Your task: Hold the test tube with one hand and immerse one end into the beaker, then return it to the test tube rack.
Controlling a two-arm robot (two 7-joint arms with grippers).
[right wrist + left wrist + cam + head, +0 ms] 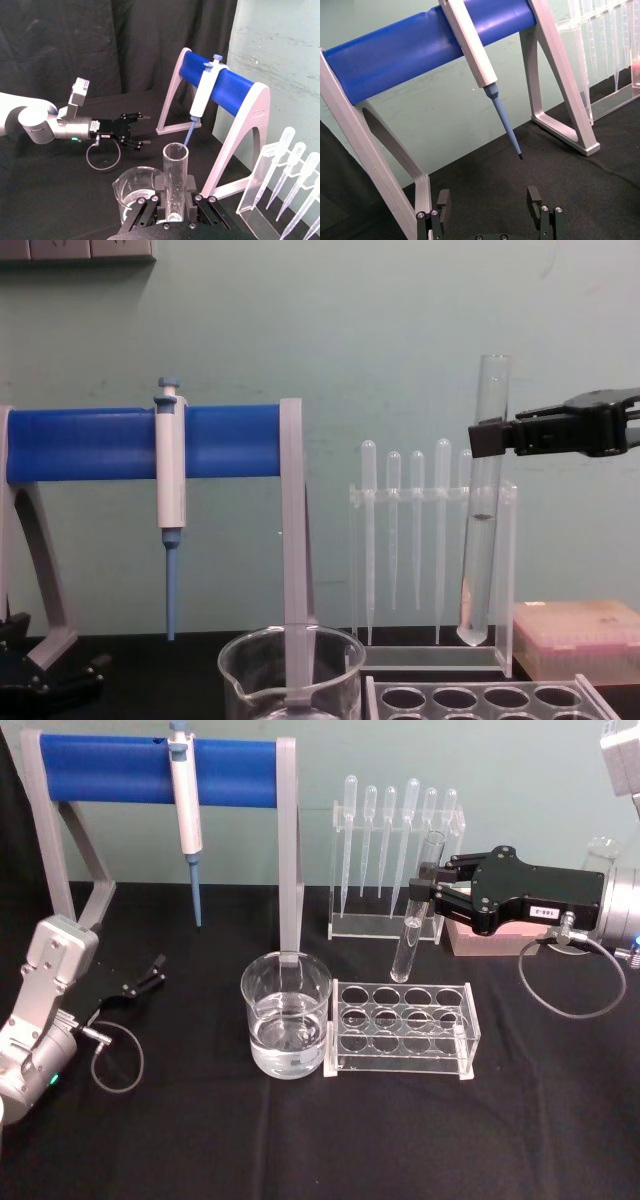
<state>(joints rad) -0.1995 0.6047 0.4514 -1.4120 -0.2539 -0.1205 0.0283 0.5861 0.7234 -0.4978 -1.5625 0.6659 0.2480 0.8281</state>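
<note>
The right hand [430, 886], fingers clenched on the test tube [405, 945], holds it upright, above and right of the beaker [286, 1015]. The left hand [150, 974], fingers released, rests left of it.

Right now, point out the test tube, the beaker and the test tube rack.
test tube [409, 938], head view, lower shaft.
beaker [286, 1042], head view, front wall.
test tube rack [400, 1062], head view, front wall.

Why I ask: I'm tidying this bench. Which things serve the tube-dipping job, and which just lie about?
In use: test tube, held by the right gripper; beaker; test tube rack.
Lying about: pipettor on blue stand; pipettes; pink box; left gripper, parked open.
</note>
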